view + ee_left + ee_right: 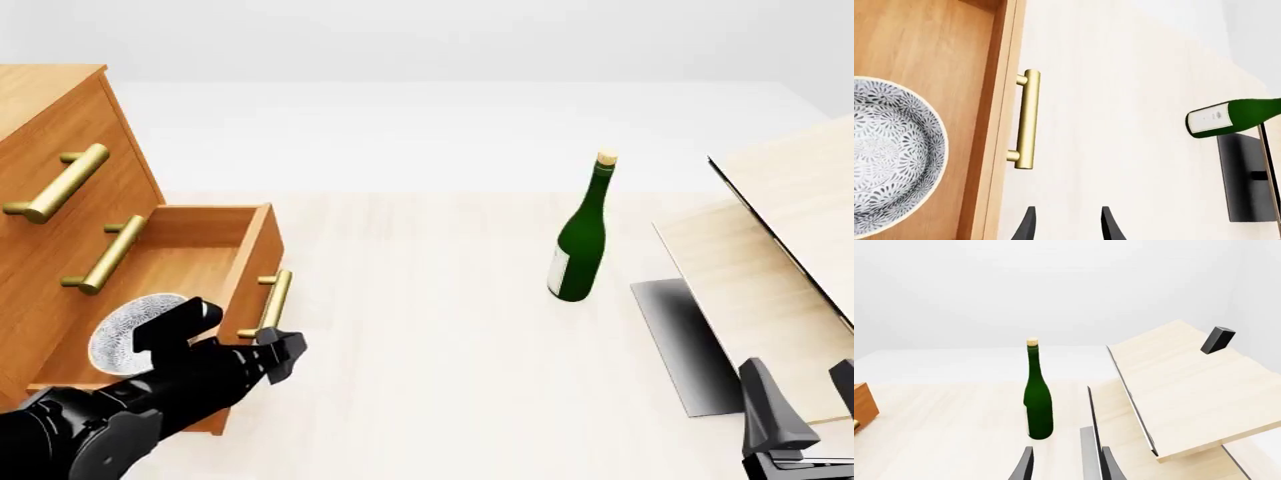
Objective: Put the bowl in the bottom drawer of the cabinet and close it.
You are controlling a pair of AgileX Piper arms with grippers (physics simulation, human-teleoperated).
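Observation:
The cabinet (47, 110) stands at the left. Its bottom drawer (256, 262) is pulled out, and the bowl (131, 326) sits inside it. In the left wrist view the speckled bowl (891, 155) lies on the bottom drawer's floor (927, 45), behind the brass handle (1026, 120). My left gripper (234, 342) hovers open and empty just in front of the drawer's handle (274, 302). Its dark fingertips (1026, 226) show apart, on the table side of the handle. My right gripper (807, 398) is open and empty at the near right, far from the cabinet.
A green bottle (581, 245) stands upright mid-table, also in the right wrist view as the bottle (1037, 400). Tilted pale wood boards (787, 230) on a dark grey base (681, 345) fill the right side. Two shut drawers sit above the open one.

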